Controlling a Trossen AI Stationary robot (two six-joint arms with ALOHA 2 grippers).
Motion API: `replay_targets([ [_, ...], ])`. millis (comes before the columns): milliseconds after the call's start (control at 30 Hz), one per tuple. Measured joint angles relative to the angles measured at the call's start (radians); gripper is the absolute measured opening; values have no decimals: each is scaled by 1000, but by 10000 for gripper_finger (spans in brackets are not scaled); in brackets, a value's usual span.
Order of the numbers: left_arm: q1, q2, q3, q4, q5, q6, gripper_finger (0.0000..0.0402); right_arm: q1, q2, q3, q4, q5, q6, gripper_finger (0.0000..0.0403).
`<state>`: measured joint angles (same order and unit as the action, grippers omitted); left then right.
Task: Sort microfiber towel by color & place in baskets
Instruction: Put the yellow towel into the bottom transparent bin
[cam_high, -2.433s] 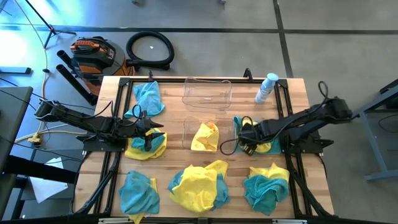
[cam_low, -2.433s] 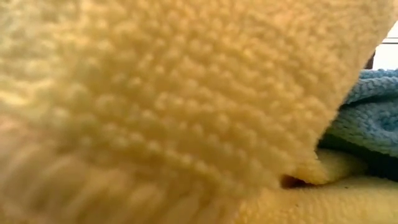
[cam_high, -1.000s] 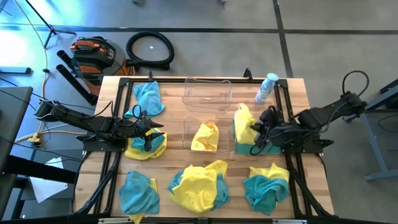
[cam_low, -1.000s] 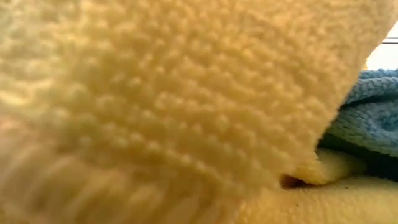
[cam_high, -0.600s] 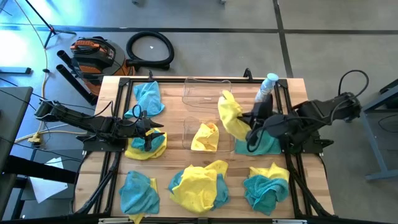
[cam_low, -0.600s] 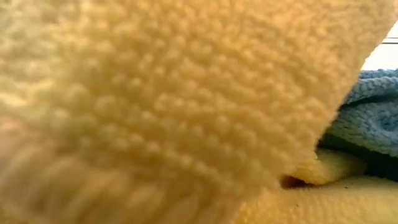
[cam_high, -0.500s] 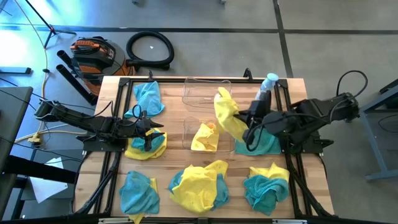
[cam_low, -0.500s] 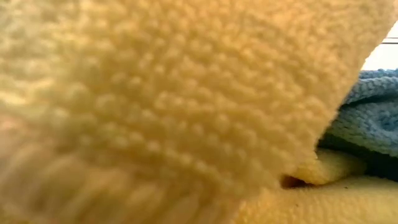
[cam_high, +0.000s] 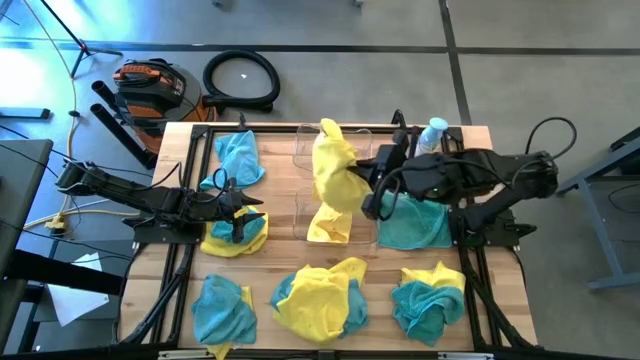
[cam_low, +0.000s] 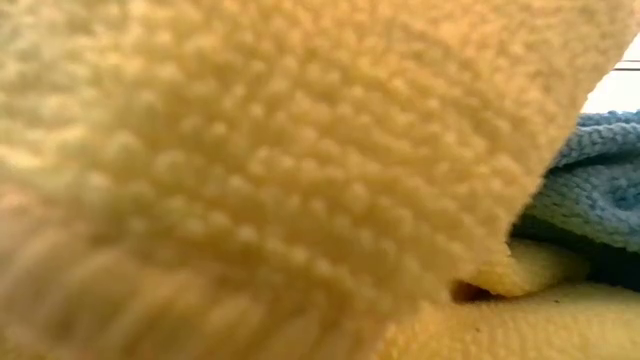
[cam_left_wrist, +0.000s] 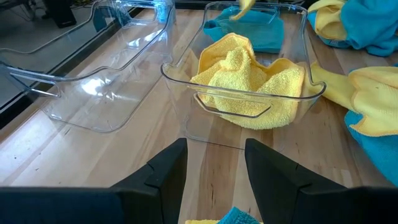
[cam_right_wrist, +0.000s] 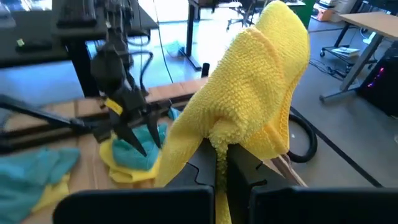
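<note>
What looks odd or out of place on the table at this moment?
The low view is almost wholly blocked by a yellow towel lying right against the camera. Otherwise the scene looks orderly: the right gripper holds a yellow cloth above the baskets, and the left gripper waits over a towel pile.

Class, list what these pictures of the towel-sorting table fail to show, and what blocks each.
- Low view: a yellow towel against the lens hides nearly the whole table.
- High view: the carried yellow towel covers much of the far basket.
- Right wrist view: that towel hides part of the floor behind it.
</note>
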<state>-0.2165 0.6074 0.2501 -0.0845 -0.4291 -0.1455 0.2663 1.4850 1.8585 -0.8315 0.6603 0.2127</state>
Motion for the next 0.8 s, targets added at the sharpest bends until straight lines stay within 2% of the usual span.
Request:
replay_targets([
  [100, 0, 0, 0, 0, 0, 0, 152, -5, 9, -8, -82, -13, 63, 0],
  [267, 0, 0, 0, 0, 0, 0, 152, -5, 8, -105, -293, -15, 292, 0],
  [433, 0, 0, 0, -1, 0, -6, 152, -2, 4, -254, -335, -28, 459, 0],
  [533, 0, 0, 0, -1, 0, -6, 152, -9, 4, -382, -259, -86, 496, 0],
  [700, 0, 0, 0, 0, 0, -8, 152, -49, 4, -607, -4, -301, 486, 0],
  [800, 0, 0, 0, 0, 0, -10, 152, -78, 4, -703, 86, -370, 487, 0],
])
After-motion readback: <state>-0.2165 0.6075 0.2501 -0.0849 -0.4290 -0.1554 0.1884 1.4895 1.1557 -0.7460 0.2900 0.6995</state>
